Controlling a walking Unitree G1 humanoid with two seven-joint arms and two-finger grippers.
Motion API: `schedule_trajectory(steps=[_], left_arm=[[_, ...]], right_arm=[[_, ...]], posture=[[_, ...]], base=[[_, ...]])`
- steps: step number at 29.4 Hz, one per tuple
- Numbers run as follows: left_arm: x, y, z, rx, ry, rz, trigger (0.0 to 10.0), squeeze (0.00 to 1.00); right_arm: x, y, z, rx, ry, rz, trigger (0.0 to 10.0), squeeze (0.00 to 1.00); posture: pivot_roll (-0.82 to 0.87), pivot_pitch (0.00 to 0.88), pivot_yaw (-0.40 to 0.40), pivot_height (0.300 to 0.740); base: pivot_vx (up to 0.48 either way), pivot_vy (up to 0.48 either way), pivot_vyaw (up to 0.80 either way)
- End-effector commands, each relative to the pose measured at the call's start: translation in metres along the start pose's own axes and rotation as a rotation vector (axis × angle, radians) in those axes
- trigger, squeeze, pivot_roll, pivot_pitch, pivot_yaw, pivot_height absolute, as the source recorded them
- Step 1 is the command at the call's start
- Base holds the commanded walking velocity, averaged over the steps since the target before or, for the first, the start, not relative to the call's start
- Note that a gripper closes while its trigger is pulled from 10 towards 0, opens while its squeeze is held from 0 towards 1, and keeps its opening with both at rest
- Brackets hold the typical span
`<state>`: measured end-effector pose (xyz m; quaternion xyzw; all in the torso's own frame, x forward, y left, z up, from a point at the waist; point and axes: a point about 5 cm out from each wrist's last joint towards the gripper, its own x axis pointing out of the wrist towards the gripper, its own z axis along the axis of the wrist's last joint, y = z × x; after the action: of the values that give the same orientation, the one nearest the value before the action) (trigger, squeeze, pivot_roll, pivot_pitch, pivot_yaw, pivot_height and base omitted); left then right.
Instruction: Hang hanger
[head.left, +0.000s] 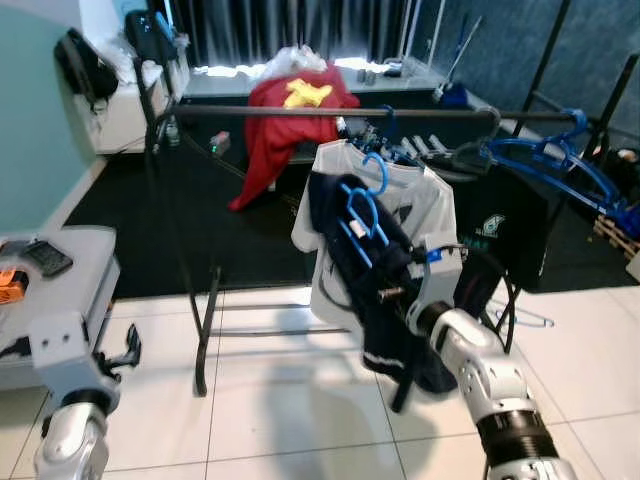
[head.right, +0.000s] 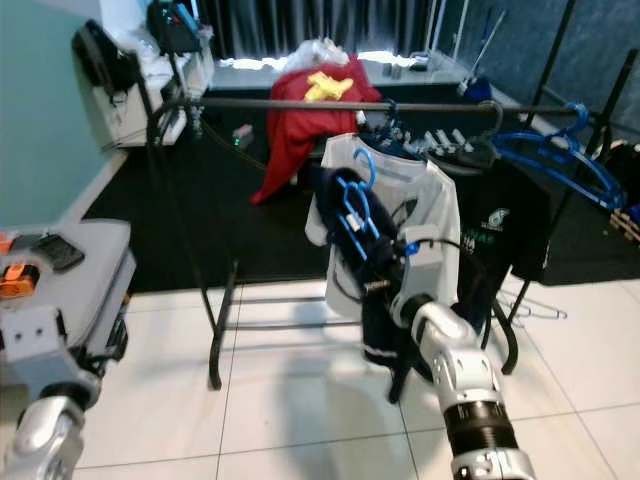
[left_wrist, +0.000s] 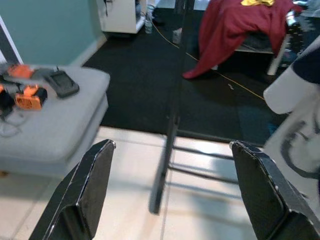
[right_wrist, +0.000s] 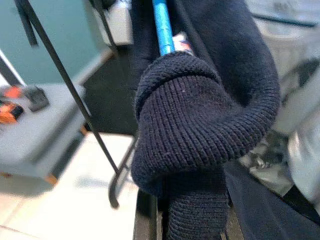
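Observation:
A blue hanger (head.left: 362, 215) carrying a navy knit sweater (head.left: 375, 290) is held up in front of the clothes rack. My right gripper (head.left: 392, 293) is shut on it, low on the garment, and the sweater hides most of the fingers. The hanger's hook (head.left: 377, 172) sits just below the black rail (head.left: 330, 112), apart from it. In the right wrist view the blue hanger (right_wrist: 162, 25) runs into the bunched navy sweater (right_wrist: 200, 120). A white T-shirt (head.left: 432, 215) hangs right behind it. My left gripper (left_wrist: 170, 200) is open and low at the left, holding nothing.
A black T-shirt (head.left: 512, 225) and several blue hangers (head.left: 560, 165) occupy the rail's right end. The rack's leg (head.left: 205, 330) stands on white tiles. A grey table (head.left: 75, 275) with orange tools is at my left. A red garment (head.left: 290, 115) drapes over a table behind.

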<state>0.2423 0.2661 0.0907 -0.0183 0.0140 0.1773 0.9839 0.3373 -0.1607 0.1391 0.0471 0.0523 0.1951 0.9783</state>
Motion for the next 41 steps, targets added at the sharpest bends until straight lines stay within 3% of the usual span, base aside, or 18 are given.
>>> schedule_trajectory(steps=[1, 11, 14, 22, 31, 34, 41], left_arm=[[0.0, -0.002, -0.002, 0.014, 0.009, -0.008, 10.0, 0.0], [0.001, -0.006, -0.003, 0.043, 0.009, -0.032, 10.0, 0.0], [0.005, -0.011, -0.004, 0.057, 0.022, -0.08, 10.0, 0.0], [0.007, -0.014, -0.009, 0.05, 0.075, -0.114, 10.0, 0.0], [0.01, -0.017, -0.012, 0.049, 0.098, -0.16, 10.0, 0.0], [0.01, -0.017, -0.013, 0.056, 0.103, -0.167, 10.0, 0.0], [0.01, -0.018, -0.013, 0.064, 0.111, -0.172, 10.0, 0.0]], right_arm=[[0.003, 0.01, 0.026, -0.013, -0.139, 0.067, 10.0, 0.0], [0.009, 0.008, 0.04, 0.005, -0.196, 0.021, 10.0, 0.0], [0.015, 0.014, 0.042, -0.007, -0.173, 0.023, 10.0, 0.0], [0.021, 0.01, 0.033, -0.006, -0.101, -0.032, 10.0, 0.0], [0.028, -0.007, 0.039, -0.007, -0.089, -0.136, 10.0, 0.0], [0.031, -0.019, 0.032, -0.002, -0.009, -0.212, 10.0, 0.0], [0.032, -0.031, 0.026, -0.023, 0.059, -0.308, 10.0, 0.0]], posture=[[-0.13, 0.0, 0.003, 0.74], [-0.12, 0.0, 0.007, 0.74], [-0.12, 0.0, 0.007, 0.74], [-0.12, 0.0, 0.01, 0.74], [-0.11, 0.0, 0.009, 0.74], [-0.11, 0.0, 0.008, 0.74], [-0.1, 0.0, 0.007, 0.74]], base=[[0.48, 0.0, 0.0], [0.48, 0.0, 0.0], [0.48, 0.0, 0.0], [0.06, 0.0, 0.0], [0.0, 0.0, 0.0], [0.0, 0.0, 0.0], [0.0, 0.0, 0.0]])
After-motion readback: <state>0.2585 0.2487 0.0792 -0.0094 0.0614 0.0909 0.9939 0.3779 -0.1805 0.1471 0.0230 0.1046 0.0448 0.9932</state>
